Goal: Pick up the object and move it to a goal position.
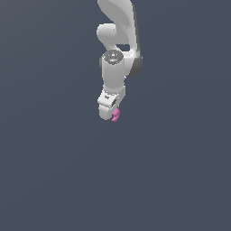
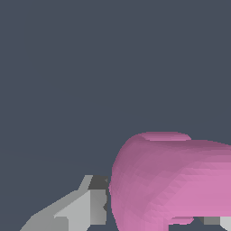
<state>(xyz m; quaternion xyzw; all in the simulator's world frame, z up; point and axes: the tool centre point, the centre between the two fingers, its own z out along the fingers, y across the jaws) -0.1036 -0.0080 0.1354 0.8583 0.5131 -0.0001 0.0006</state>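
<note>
The object (image 1: 116, 114) is a tiny bright pink, lumpy, curled thing at the tip of my white gripper (image 1: 111, 113). In the exterior view it pokes out on the exterior view's right side of the fingers. In the wrist view the object (image 2: 173, 180) fills much of the picture as a big pink lump. It sits between a grey finger (image 2: 76, 210) on one side and a sliver of the other finger (image 2: 216, 221) on the other. The gripper looks shut on the object. The arm hangs down from the top of the exterior view.
A plain dark grey-blue surface (image 1: 54, 171) fills the whole background in both views. No other objects, containers or edges show.
</note>
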